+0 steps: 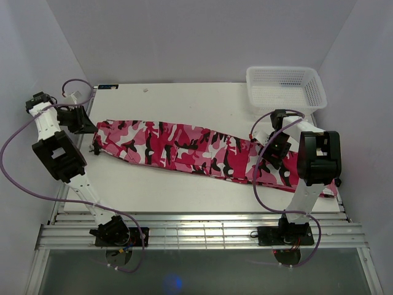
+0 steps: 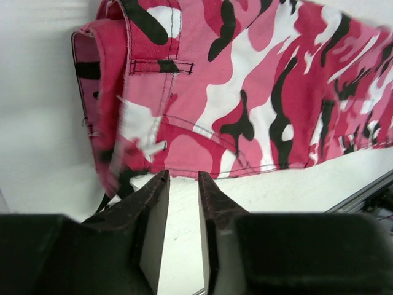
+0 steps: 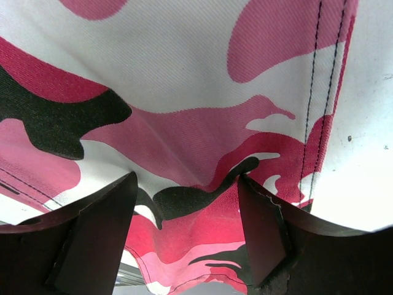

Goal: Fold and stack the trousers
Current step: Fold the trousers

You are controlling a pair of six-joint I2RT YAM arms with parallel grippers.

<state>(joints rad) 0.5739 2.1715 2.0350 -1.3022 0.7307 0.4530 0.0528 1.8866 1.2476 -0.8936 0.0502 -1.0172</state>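
The pink, white and black camouflage trousers point(image 1: 184, 150) lie stretched flat across the white table point(image 1: 184, 101), waistband at the left and leg ends at the right. My left gripper point(image 1: 86, 123) sits at the waistband end. In the left wrist view it point(image 2: 183, 178) is open by a narrow gap with only bare table between the jaws, just short of the trousers' edge point(image 2: 245, 92). My right gripper point(image 1: 270, 153) is over the leg ends. In the right wrist view it point(image 3: 187, 184) is open wide, the fingertips point(image 3: 261, 203) pressed on the cloth point(image 3: 184, 92), which bunches between them.
A white mesh basket point(image 1: 285, 86) stands at the back right corner of the table. Purple cables loop round both arms. A metal rail frame point(image 1: 196, 230) runs along the near edge.
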